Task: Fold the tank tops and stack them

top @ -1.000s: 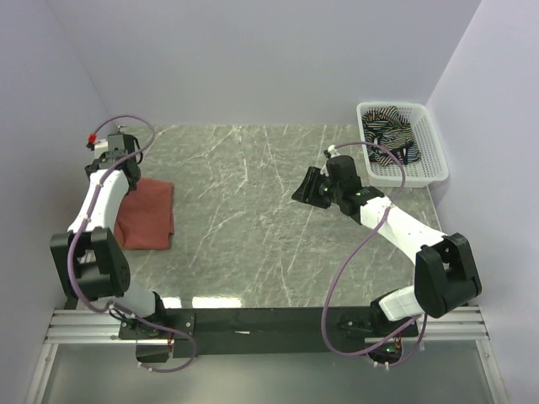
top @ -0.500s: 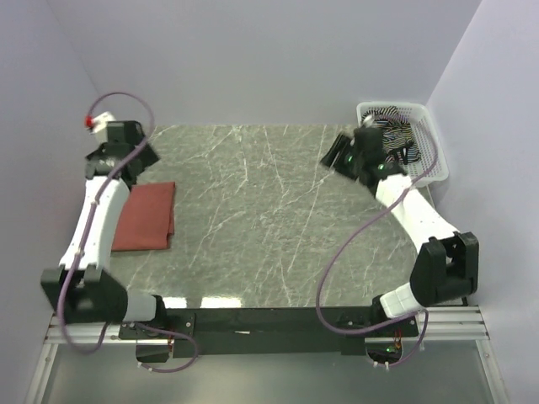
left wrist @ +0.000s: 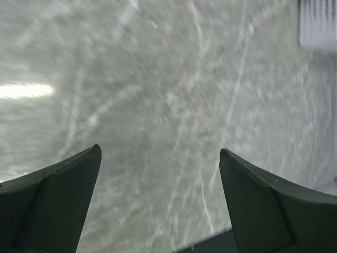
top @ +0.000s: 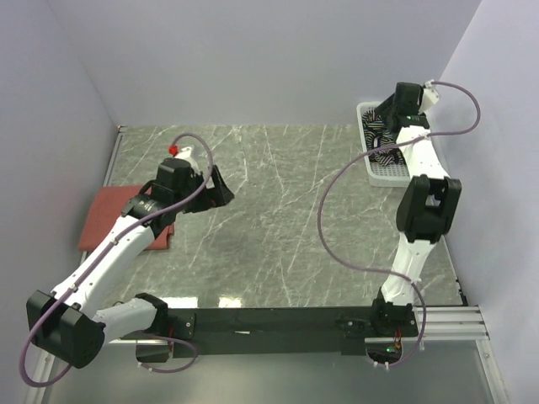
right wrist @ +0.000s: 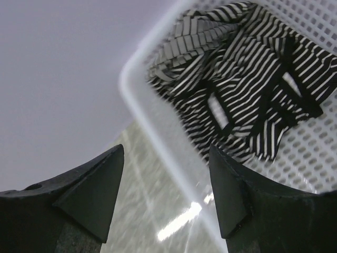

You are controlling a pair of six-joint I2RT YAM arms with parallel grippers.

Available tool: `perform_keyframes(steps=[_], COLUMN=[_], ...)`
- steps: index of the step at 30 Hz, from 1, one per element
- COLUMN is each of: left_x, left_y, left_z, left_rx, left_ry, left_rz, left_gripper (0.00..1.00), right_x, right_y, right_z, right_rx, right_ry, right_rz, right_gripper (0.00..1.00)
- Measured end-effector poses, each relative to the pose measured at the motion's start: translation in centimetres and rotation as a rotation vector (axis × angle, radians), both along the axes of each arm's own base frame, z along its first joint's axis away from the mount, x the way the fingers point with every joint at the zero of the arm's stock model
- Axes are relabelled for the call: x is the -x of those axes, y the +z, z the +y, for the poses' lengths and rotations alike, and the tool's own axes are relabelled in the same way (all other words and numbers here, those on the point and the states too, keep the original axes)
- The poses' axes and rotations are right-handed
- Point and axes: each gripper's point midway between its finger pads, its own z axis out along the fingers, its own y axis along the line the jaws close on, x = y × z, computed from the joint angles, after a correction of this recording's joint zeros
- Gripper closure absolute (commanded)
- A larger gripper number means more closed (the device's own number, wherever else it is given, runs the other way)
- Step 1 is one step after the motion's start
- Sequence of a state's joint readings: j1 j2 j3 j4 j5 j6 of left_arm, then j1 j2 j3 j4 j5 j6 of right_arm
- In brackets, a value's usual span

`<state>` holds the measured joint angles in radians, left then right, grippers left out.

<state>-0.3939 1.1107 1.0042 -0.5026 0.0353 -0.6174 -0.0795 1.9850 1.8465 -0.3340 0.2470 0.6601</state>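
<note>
Right wrist: crumpled thin-striped tank top (right wrist: 253, 89) in white mesh basket (right wrist: 310, 158); both jaws wide, empty.

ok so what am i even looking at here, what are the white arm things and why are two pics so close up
These are two robot arms bolted at the near edge of a grey marble-look table; each ends in a two-finger gripper. The wide picture comes from a fixed camera above and behind them. The two close-ups come from cameras on the wrists, so the dark wedges at the bottom are each gripper's own fingers. The left gripper hangs open over bare table, holding nothing. The right gripper is open and empty too, at the rim of a white mesh basket at the far right, where a black-and-white striped tank top lies crumpled. A folded brick-red tank top lies at the table's left edge.
</note>
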Motion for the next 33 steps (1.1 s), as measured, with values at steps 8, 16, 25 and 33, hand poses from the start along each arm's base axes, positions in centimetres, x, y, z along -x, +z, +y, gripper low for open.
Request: perform_keyframes(steps=[8,16,25,33], left_x=[0.6,-0.3,-0.8,-1.0], left_y=[0.0,-1.5,-3.2,-4.4], left_z=[-2.0,-2.6,-2.9,-2.9], left_rx=[0.006,-0.017,-0.039,-0.063], left_ry=[-0.098,-0.126,-0.13,-0.139], left_rz=[0.004,0.041,0.084,0.111], left_gripper=[0.01,0.01,0.01,0.01], right_x=[-5.6,-6.8,-8.2,-9.2], right_y=[-11.3,-14.9,-16.7,-18.4], right_z=[-4.7,-4.6,-4.5,-4.9], right_rx=[-0.157,-0.3,-0.361,-0.402], right_ry=[-0.111,-0.149,-0.16,-0.165], right_rz=[0.095,0.106,0.08,0.055], right_gripper=[0.26,0.28,0.34,0.58])
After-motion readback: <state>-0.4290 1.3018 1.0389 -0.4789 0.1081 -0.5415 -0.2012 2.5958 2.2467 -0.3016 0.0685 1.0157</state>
